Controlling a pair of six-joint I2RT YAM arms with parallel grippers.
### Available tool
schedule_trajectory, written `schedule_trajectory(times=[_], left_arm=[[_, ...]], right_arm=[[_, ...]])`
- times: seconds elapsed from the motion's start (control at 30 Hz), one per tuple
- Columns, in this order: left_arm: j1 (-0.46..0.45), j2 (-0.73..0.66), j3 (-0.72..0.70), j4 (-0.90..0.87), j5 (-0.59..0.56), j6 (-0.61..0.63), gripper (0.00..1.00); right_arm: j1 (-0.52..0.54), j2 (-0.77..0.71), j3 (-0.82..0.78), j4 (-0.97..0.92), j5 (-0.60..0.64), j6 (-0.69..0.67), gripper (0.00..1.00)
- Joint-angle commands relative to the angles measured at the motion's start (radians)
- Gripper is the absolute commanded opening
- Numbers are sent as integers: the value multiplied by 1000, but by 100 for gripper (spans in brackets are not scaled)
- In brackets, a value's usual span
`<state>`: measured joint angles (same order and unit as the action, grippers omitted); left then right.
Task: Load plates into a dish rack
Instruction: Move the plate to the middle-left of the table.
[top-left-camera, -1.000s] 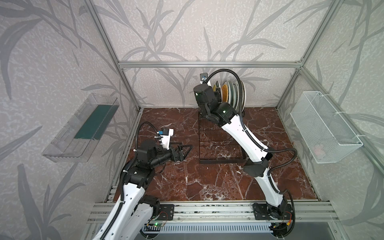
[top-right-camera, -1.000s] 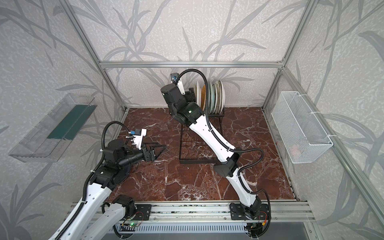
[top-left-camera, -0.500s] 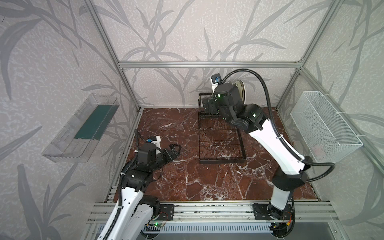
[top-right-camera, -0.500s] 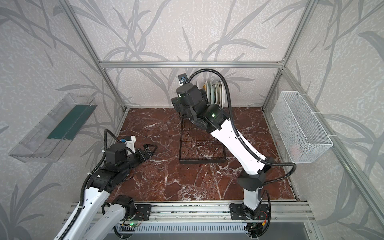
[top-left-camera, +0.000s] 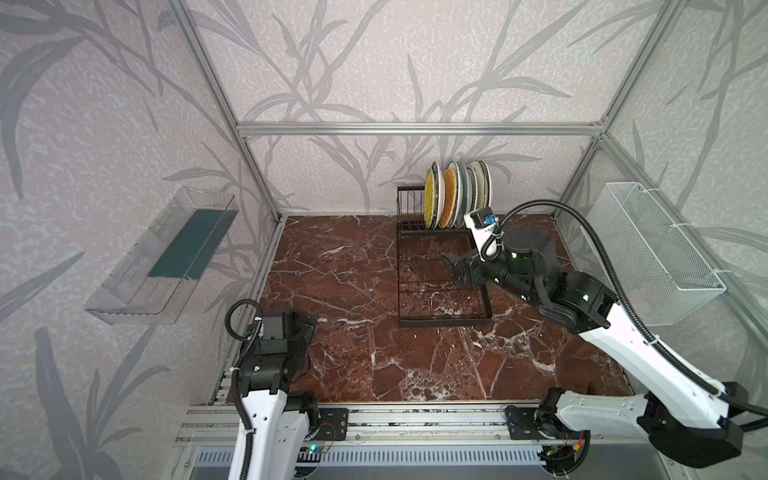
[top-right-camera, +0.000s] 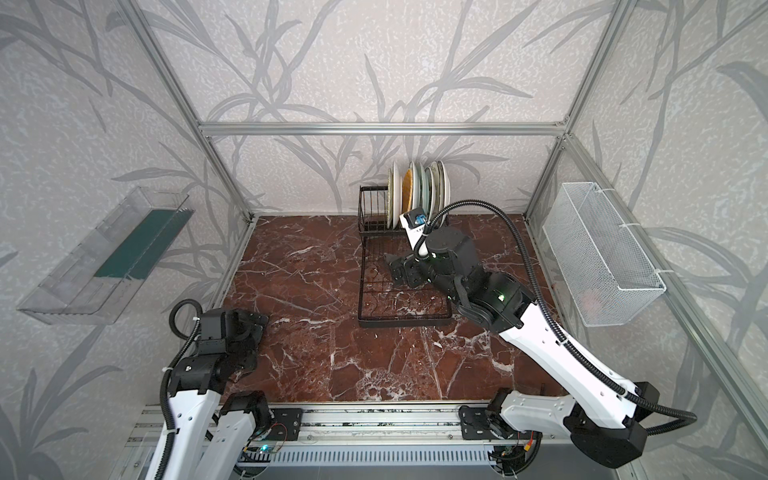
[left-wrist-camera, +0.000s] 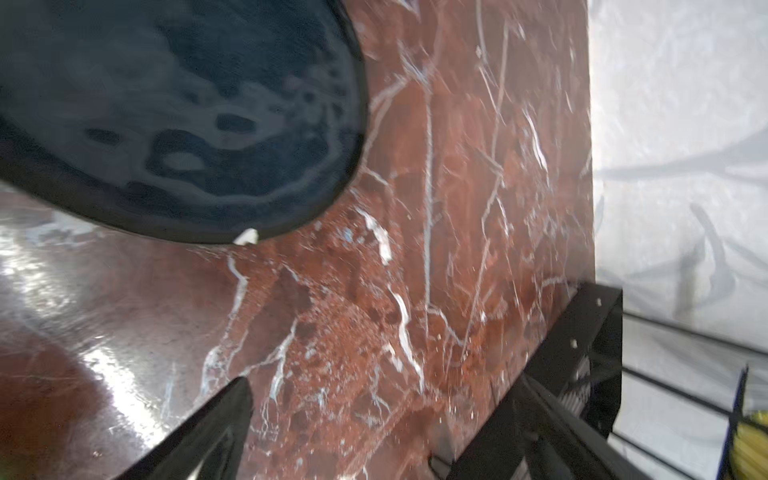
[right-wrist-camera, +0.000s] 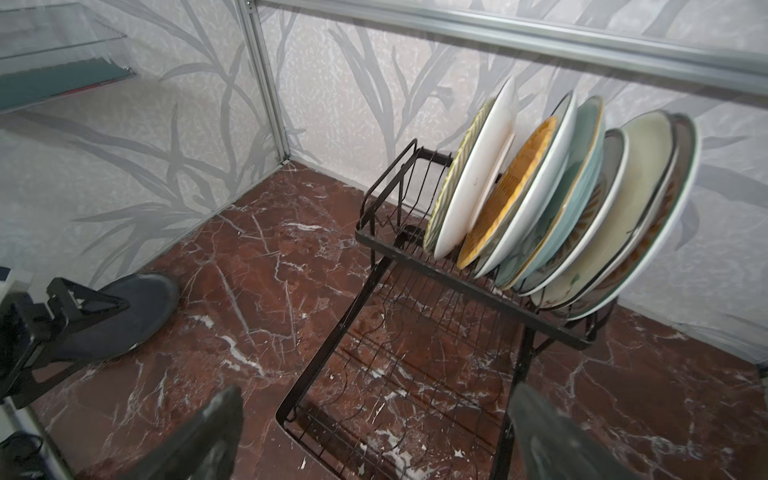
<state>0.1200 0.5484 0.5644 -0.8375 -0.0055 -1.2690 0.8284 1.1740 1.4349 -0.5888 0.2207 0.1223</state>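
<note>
right end effector (right-wrist-camera: 376, 388) is drawn back from black wire dish rack (top-left-camera: 442, 321), released, empty | round ceramic plates (top-left-camera: 457, 195) are racked upright, upper centre in both top views | left end effector (left-wrist-camera: 384, 380), released, is retracted beside glossy black round plate (left-wrist-camera: 166, 116) on worktop (top-left-camera: 353, 291) | one load is judged pending

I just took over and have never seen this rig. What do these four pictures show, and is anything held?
Two robot arms, each ending in a two-finger gripper. The top views look down on the whole scene; each wrist view rides on an arm. The dish rack stands on the marble table, with plates upright in it. One black plate lies flat near the left gripper. The right gripper hangs over the rack's tray. Both are open, holding nothing.
</note>
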Motion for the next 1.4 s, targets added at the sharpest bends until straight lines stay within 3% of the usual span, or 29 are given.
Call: schedule_trajectory(times=[0.0, 0.23, 0.57, 0.77, 1.03, 1.37], left_arm=[[44, 2, -41, -43, -132, -160, 95], [139, 18, -132, 25, -190, -294, 90], [276, 40, -199, 87, -151, -248, 87], [291, 37, -252, 160, -172, -247, 86], [304, 98, -281, 255, -171, -299, 69], [313, 159, -318, 311, -182, -374, 60]], right_arm=[[-23, -5, -55, 4, -139, 46, 99], [-58, -16, -140, -3, -245, 101, 99], [-77, 52, -168, -1, -343, 168, 99], [-81, 85, -159, 3, -369, 183, 99], [-97, 90, -191, 22, -407, 196, 99], [-175, 58, -268, 79, -504, 244, 99]])
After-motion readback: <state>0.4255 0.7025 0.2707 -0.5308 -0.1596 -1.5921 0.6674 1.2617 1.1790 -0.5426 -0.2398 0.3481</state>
